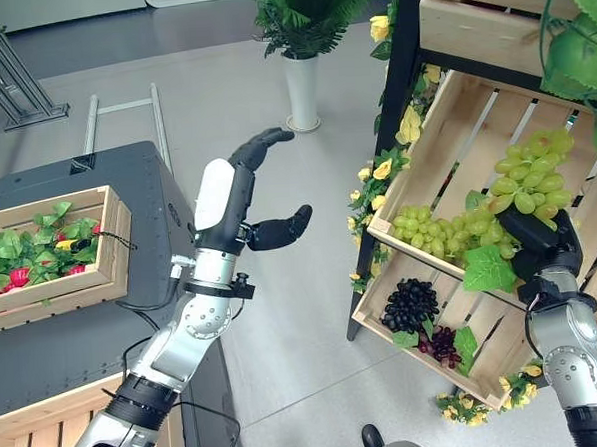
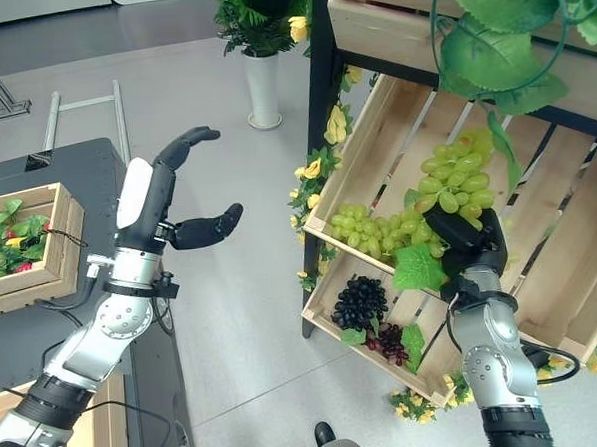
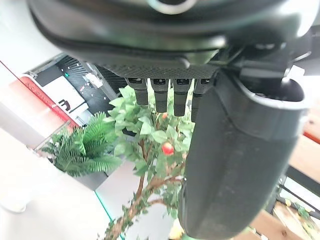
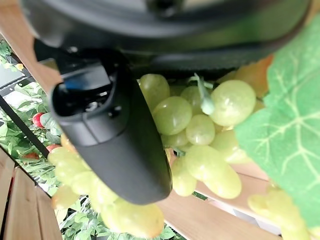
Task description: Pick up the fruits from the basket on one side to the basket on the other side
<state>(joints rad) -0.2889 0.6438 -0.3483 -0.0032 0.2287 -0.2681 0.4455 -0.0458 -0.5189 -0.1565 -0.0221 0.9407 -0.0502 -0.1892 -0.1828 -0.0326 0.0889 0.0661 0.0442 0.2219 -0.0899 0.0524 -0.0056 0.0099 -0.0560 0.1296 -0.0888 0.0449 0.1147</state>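
My right hand [image 1: 540, 241] is raised in front of the slanted upper wooden crate [image 1: 473, 104] on the right. It is shut on a bunch of green grapes [image 1: 528, 174] that stands above it. In the right wrist view my thumb [image 4: 115, 135] lies across the grapes [image 4: 200, 125]. More green grapes [image 1: 441, 233] lie at the crate's low edge. Dark grapes [image 1: 411, 305] sit in the lower crate [image 1: 505, 348]. My left hand [image 1: 245, 186] hangs open in mid-air over the floor, holding nothing. At the left, a wooden crate [image 1: 109, 278] on a black table holds red fruits [image 1: 19, 276] among leaves.
A white vase [image 1: 301, 88] with a green plant stands on the floor behind. Yellow flowers [image 1: 376, 169] trim the dark shelf post [image 1: 396, 78]. A person's shoe [image 1: 372, 439] shows at the bottom edge. A metal frame [image 1: 122, 108] lies on the floor.
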